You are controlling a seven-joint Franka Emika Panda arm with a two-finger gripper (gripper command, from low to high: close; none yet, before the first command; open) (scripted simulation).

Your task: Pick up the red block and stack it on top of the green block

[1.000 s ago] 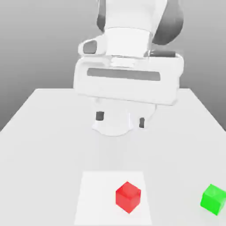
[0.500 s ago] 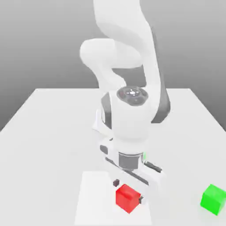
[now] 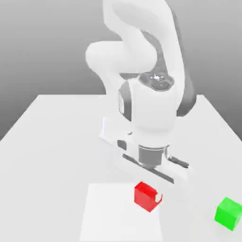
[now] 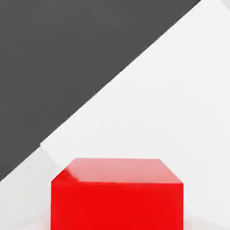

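The red block (image 3: 146,197) hangs between the fingers of my gripper (image 3: 149,193), which is shut on it, just above the white table (image 3: 52,142) near the front. In the hand view the red block (image 4: 117,197) sits close up, with the table surface behind it. The green block (image 3: 229,213) rests on the table toward the exterior view's right, apart from the red block and lower than it.
A paler square patch (image 3: 106,212) marks the table under and to the exterior view's left of the red block. The arm's base (image 3: 113,132) stands at mid-table behind the gripper. Beyond the table's edge the hand view shows dark floor (image 4: 58,58).
The arm came down over the red block and the fingers shut on it. Since half a second ago the block has risen off the table and shifted toward the exterior view's right.
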